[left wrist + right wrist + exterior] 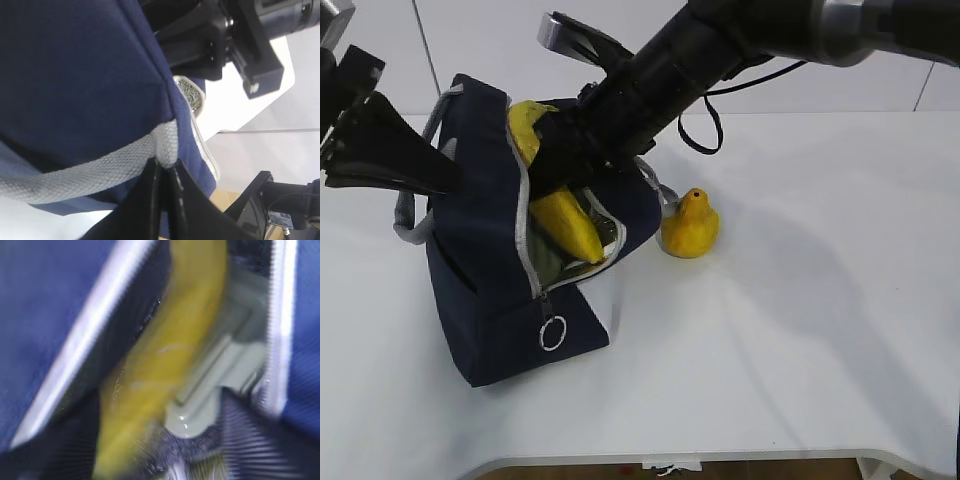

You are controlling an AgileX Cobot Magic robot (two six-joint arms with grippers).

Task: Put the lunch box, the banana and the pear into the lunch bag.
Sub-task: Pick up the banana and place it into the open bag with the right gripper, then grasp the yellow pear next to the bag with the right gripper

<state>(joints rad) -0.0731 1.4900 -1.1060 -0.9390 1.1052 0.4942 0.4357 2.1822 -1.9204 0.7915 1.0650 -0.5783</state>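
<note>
The big blue lunch bag (485, 290) sits tipped on the white table (800, 340), and the left gripper (162, 172) is pinched shut on its grey handle (100, 170), which I think keeps the top open. The right gripper (555, 165) reaches into the opening by the banana (565, 225), which lies partly inside on the green lunch box (227, 375); I cannot tell if it is open. The little pear (690, 225) waits outside, just beside the bag.
</note>
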